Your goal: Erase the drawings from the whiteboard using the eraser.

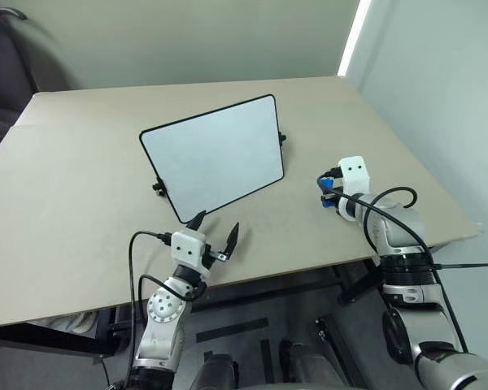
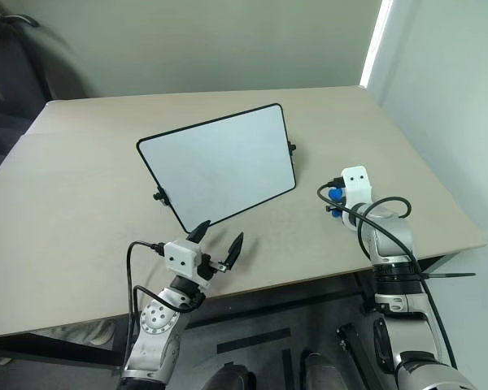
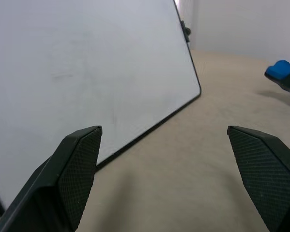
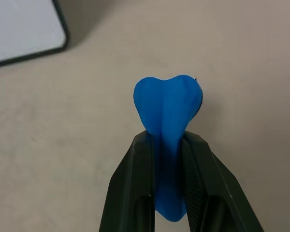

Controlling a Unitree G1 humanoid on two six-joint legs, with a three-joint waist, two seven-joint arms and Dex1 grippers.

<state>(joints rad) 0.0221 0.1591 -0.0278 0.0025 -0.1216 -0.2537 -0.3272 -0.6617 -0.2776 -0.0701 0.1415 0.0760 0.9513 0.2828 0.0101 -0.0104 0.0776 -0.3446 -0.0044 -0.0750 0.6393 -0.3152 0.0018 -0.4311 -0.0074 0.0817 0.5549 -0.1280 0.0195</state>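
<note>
From the head camera, a broad beige matte worktop (image 1: 81, 187) is seen, set against a pale grey-green wall (image 1: 187, 41), with a bright vertical strip of light (image 1: 354, 36) at the far right corner and a dark chair (image 1: 4, 73) at the far left edge. The rectangular white whiteboard with rounded corners and a thin black frame (image 1: 215, 154) is propped tilted near the middle of the worktop; its face appears plain white, and no red marks can be made out on it. The left end effector (image 1: 215, 230) is held just in front of the board's near corner, its two black fingers spread apart. The right end effector (image 1: 327, 193) is placed to the right of the board, apart from it, low over the worktop.

In the left wrist view, the whiteboard's white face is seen close ahead, with faint grey smudges, and bare beige surface lies beside it.

In the right wrist view, the small blue soft eraser (image 4: 169, 125) is clamped between the closed black fingers (image 4: 130, 188), above bare worktop, with a corner of the board nearby.
</note>
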